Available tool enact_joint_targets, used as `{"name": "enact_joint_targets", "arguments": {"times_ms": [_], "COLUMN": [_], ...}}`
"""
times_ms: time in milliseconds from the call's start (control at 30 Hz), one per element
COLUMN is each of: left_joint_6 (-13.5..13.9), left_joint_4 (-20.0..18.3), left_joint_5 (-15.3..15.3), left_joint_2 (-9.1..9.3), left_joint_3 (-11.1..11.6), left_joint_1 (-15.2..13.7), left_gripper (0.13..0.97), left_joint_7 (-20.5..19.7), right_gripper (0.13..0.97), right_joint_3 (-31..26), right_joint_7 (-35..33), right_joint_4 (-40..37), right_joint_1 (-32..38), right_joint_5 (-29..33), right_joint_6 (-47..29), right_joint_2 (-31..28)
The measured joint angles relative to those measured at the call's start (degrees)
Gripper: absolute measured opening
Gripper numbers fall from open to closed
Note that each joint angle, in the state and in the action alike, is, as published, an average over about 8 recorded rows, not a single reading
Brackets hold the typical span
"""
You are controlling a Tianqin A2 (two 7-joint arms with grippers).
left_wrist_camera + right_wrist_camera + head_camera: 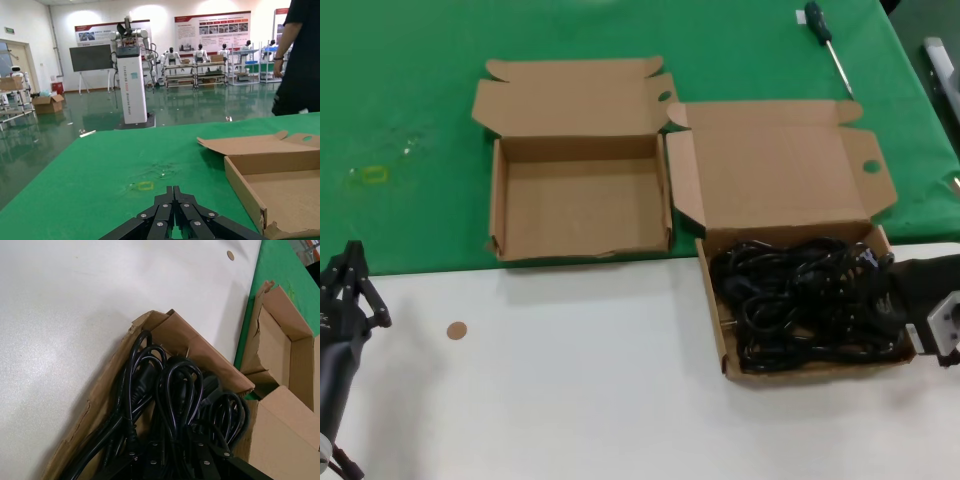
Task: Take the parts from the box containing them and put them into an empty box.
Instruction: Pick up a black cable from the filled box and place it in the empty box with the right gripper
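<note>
While the left gripper [350,285] waits with fingers pressed together over the white tabletop [570,380], the right gripper [892,300] sits down in the larger cardboard box [720,330] among glossy black coiled cables [790,300]; its fingers are partly open, but I cannot tell whether they are moving. Just beside it, the smaller cardboard box [500,200] lies open on green cloth [400,100]. Behind them lies a screwdriver [825,40]. No readable writing on either box.

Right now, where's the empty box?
In the head view the empty box sits left of centre on the green cloth, touching the cable-filled box on its right.
</note>
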State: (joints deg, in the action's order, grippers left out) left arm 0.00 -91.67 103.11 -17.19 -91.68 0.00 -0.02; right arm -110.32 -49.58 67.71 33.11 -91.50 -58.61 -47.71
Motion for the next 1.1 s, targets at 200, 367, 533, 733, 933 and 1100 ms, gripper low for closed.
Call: {"name": "enact_joint_targets", "arguments": {"times_ms": [200,367,533,733,933,1100], "left_joint_6": [0.0,0.0,0.0,0.0,0.0,0.0], "left_joint_4": [0.0,0.0,0.0,0.0,0.0,0.0], "left_joint_5": [0.0,0.0,0.0,0.0,0.0,0.0], "left_joint_2": [0.0,0.0,0.0,0.0,0.0,0.0], "left_joint_3": [0.0,0.0,0.0,0.0,0.0,0.0], "left_joint_1": [0.0,0.0,0.0,0.0,0.0,0.0], "left_gripper": [0.152,0.152,0.152,0.152,0.152,0.152], "left_joint_7": [0.0,0.0,0.0,0.0,0.0,0.0], "right_gripper": [0.217,0.215,0.211,0.21,0.209,0.209], "right_joint_3": [0.79,2.04,3.31,4.18,4.11,3.16], "right_joint_7": [0.59,3.68,7.57,12.32,14.48,14.59], "right_joint_4": [0.86,3.23,5.3,6.77,6.93,6.71], "right_joint_1": [-0.01,0.12,0.6,1.99,4.37,6.24], "right_joint_5": [-0.7,-1.82,-3.23,-4.45,-4.44,-3.73], "right_joint_6": [0.04,-0.16,-0.37,-0.13,1.59,3.86], "right_joint_2": [-0.54,-1.74,-2.49,-2.08,0.62,4.46]}}
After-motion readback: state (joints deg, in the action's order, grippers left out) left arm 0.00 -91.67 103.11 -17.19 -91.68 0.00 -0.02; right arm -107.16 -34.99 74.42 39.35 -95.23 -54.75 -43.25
